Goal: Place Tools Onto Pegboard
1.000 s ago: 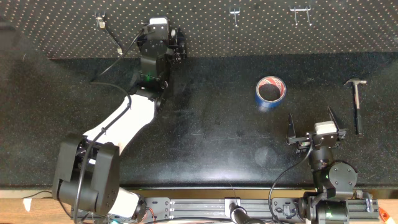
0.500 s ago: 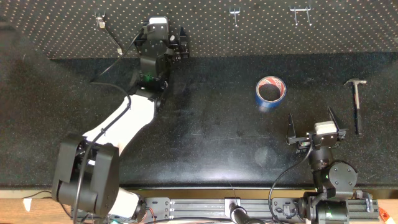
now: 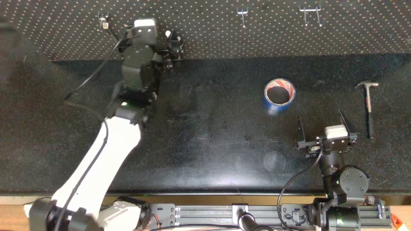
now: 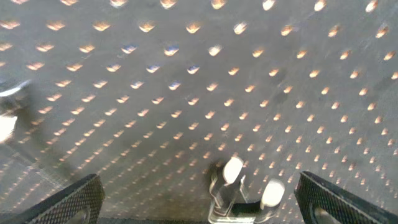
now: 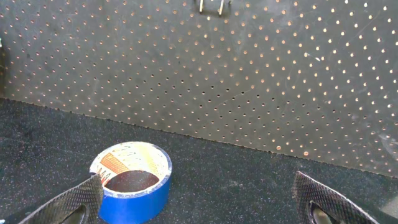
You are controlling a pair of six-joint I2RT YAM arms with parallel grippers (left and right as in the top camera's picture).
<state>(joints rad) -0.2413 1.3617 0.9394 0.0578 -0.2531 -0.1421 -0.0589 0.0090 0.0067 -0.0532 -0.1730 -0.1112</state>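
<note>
Tools were already hanging on the left part of the pegboard as far as I could see, so part of the job was done.

Starting on the left: my left gripper (image 3: 172, 46) was right up at the board, fingers spread wide and holding nothing. Its wrist camera was staring at a little two-pronged hook (image 4: 239, 190) sitting between the fingers and close in front of them. That hook held a tool with dark, white-ended handles. Further right along the board, the middle hook (image 3: 242, 13) and the right hook (image 3: 311, 13) were bare.

Down on the black table (image 3: 212, 128), the roll of blue tape (image 3: 280, 94) sat right of centre, lying flat with its hole facing up and nothing touching it. My right gripper (image 3: 320, 125) was low near the front of the table, close to its own base. It was also wide open and empty, with the tape ahead of it but well apart. At the far right the hammer (image 3: 368, 109) lay flat with its head toward the board, beside that gripper but not touching.

So my read was two tools to go, tape and hammer, and neither one picked up yet. I figured the tape would just slip over a prong, while the hammer's head would need lining up.
</note>
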